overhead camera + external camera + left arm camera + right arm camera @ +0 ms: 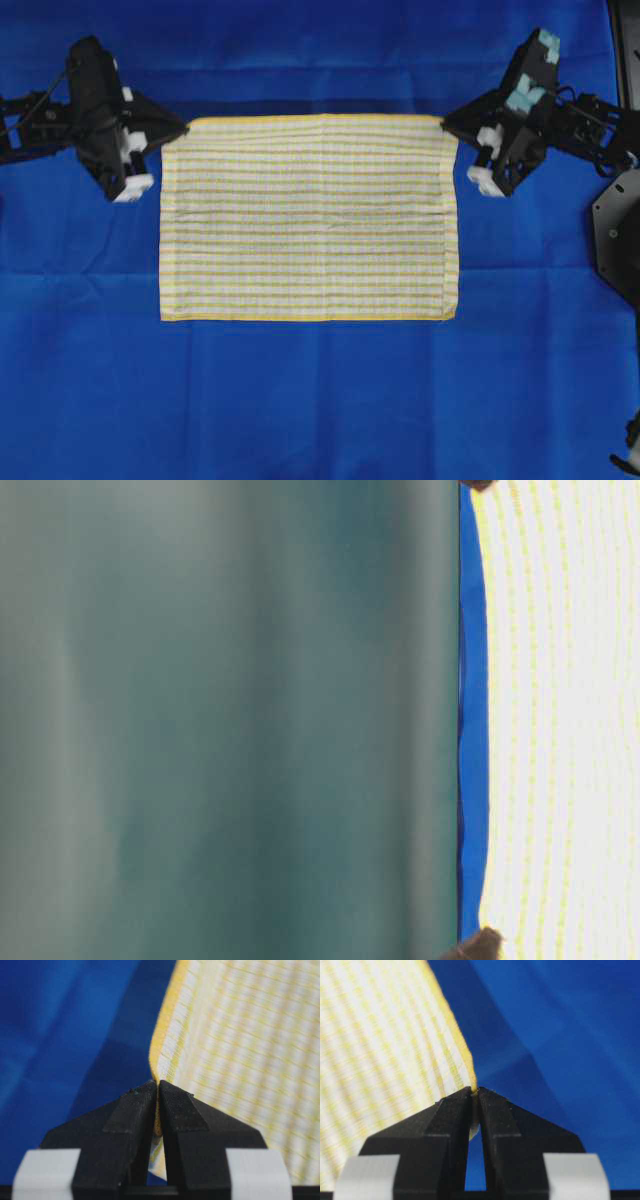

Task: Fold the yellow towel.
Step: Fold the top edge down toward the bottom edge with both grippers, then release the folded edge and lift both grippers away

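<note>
In my wrist views each hand pinches a corner of the towel: the left hand [158, 1091] is clamped on the hem with cloth rising to the upper right of the frame, and the right hand [474, 1091] nips its corner with cloth running to the upper left. Overhead, the towel [310, 220] lies spread at the centre on the blue cloth [320, 400], its top edge strung between the two hands at upper left and upper right, its bottom edge flat toward the lower frame. I judge the fold barely begun. The right grip catches only the tip of the corner, so it could slip free under tension. Uneven travel would skew the fold, and the blue cloth could drag along.
</note>
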